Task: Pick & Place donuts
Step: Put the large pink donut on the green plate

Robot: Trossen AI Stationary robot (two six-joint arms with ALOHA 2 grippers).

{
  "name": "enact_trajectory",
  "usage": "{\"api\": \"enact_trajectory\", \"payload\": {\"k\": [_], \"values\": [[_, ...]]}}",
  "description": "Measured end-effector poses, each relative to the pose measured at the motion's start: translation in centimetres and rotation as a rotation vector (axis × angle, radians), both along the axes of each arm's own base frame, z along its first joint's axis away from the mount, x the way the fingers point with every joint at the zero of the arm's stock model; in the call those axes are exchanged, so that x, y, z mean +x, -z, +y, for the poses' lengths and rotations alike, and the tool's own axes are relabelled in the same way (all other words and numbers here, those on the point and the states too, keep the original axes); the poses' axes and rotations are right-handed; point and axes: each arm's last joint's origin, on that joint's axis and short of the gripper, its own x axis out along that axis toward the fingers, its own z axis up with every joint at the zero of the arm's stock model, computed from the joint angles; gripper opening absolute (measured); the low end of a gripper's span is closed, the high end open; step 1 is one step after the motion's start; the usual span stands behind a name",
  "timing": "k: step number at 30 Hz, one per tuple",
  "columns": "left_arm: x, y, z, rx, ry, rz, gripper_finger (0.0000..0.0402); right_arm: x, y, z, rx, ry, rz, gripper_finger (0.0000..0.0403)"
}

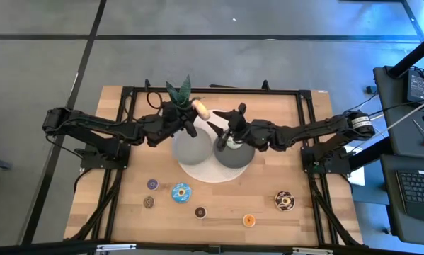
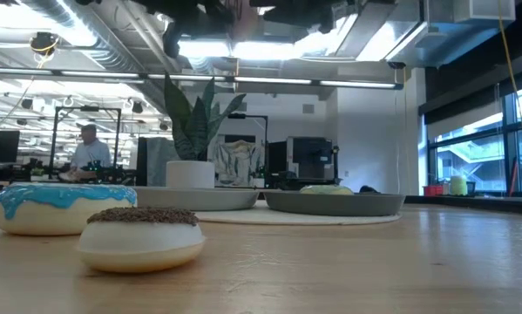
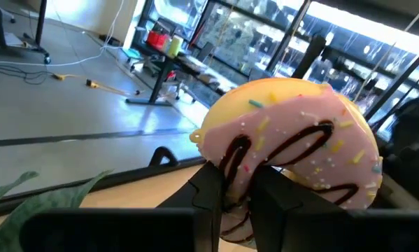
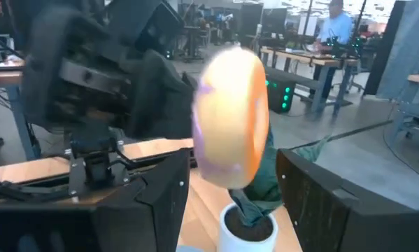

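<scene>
Closest to the low camera sits a brown-sprinkled donut (image 2: pixel 138 235) on the wooden tabletop (image 2: pixel 374 262), with a larger blue-iced donut (image 2: pixel 56 208) just behind it to the left. Beyond them lie two grey plates side by side on a pale round mat (image 1: pixel 208 172); the left plate (image 1: pixel 192 147) is lighter, the right plate (image 1: pixel 234 153) darker. A potted plant (image 2: pixel 193 131) stands behind the plates.

From above, the left gripper (image 1: pixel 195 112) reaches in over the far edge of the left plate, beside the plant. Its fingers (image 3: pixel 212 203) are closed on a pink-iced donut (image 3: pixel 293 140) with dark squiggles and sprinkles, held up off the tabletop on its edge. In the right wrist view the same donut (image 4: pixel 231 115) shows side-on, in front of the left arm.

The right gripper (image 1: pixel 229 131) hovers over the right plate, close to the left gripper. Its fingers (image 4: pixel 160 203) stand spread apart and hold nothing.

Along the near side of the tabletop, seen from above, most of the other donuts lie in a loose row: a small purple one (image 1: pixel 152 184), a small brown one (image 1: pixel 149 202), the blue-iced one (image 1: pixel 181 191), a small dark one (image 1: pixel 200 211), an orange one (image 1: pixel 249 220) and a bigger brown-iced one (image 1: pixel 284 201) to the right, all well apart from the plates.

In the room behind, a person (image 2: pixel 91 150) sits at a desk.
</scene>
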Motion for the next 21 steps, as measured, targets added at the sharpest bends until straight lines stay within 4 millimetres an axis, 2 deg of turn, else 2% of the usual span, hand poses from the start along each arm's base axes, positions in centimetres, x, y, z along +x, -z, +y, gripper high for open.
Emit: {"api": "enact_trajectory", "payload": {"k": [6, 11, 17, 21], "values": [[-0.04, -0.52, 0.0, 0.024, -0.001, -0.037, 0.0046, 0.75, 0.64, 0.07, -0.02, -0.02, -0.013, 0.0213], [-0.03, -0.53, 0.0, 0.024, -0.002, -0.038, 0.0049, 0.81, 0.41, -0.28, -0.015, -0.008, -0.045, 0.0208], [-0.02, -0.52, -0.01, 0.024, 0.004, -0.037, 0.0047, 0.83, 0.26, -0.8, -0.014, 0.0, -0.062, 0.0165], [-0.02, -0.5, -0.01, 0.024, 0.004, -0.035, 0.0048, 0.9, 0.15, -0.77, -0.015, -0.053, -0.074, 0.0129]]}}
